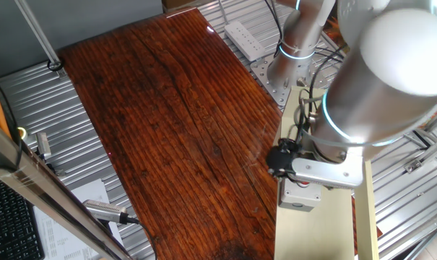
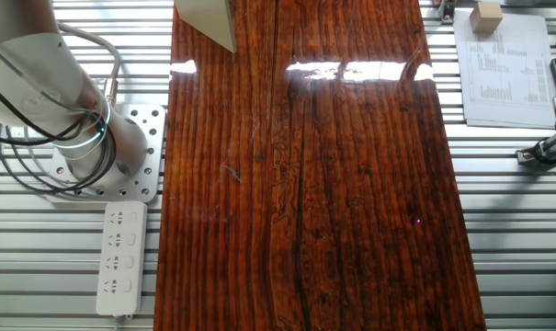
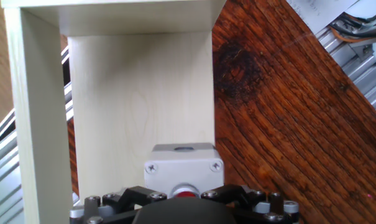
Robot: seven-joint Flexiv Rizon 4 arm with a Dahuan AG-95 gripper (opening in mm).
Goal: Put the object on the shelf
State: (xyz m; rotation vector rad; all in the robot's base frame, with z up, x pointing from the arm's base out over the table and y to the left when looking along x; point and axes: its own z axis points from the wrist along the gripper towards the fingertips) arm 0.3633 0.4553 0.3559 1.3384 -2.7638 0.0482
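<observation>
The object [image 3: 183, 163], a light-grey box with a red button, lies on the shelf [image 3: 138, 93], a cream panel with a raised side wall on its left. My gripper [image 3: 184, 200] is right over the box, its dark fingers [image 3: 133, 196] wide open, not holding it. The fingertips are hidden by the hand. In one fixed view the box [image 1: 302, 193] sits under my gripper [image 1: 299, 180] on the cream shelf [image 1: 316, 231] at the table's right edge. In the other fixed view only a corner of the shelf [image 2: 207, 22] shows.
The dark red-brown tabletop [image 1: 167, 123] lies left of the shelf. A white power strip [image 1: 244, 37] lies by the arm's base [image 1: 294, 54]; it also shows in the other fixed view [image 2: 121, 257]. Printed paper [image 2: 498, 64] and metal rails lie beyond the table.
</observation>
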